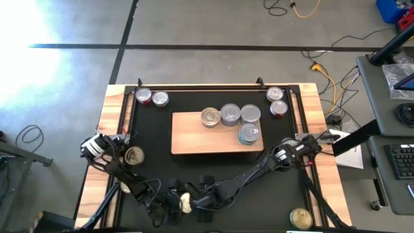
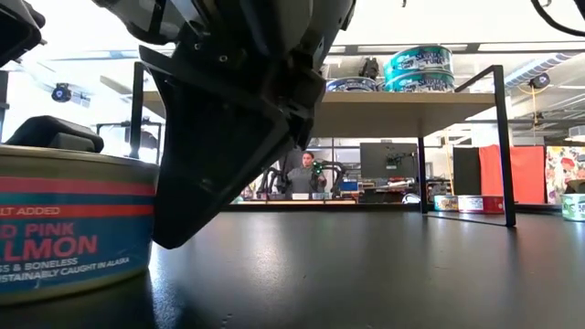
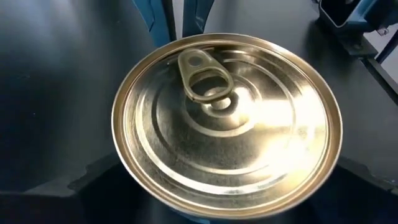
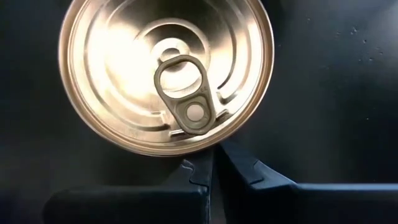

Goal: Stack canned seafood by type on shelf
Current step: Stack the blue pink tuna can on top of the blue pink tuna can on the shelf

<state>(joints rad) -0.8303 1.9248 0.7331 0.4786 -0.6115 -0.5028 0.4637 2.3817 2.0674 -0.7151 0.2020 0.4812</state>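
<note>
gold-lidded tin (image 3: 227, 121) sits between the wide left gripper (image 1: 129, 154) fingers.

I read this as a robotics lab: bare concrete floor (image 1: 213, 26) with loose cables (image 1: 294, 8), a desk with keyboard (image 1: 402, 160) beside the rig, and, beyond the table, a seated person (image 2: 306, 174) among monitors (image 2: 387, 161).

Glossy gold metal tin (image 3: 227, 121), pale smooth wood shelf (image 1: 194, 139), matt black mat (image 1: 155, 175).
</note>
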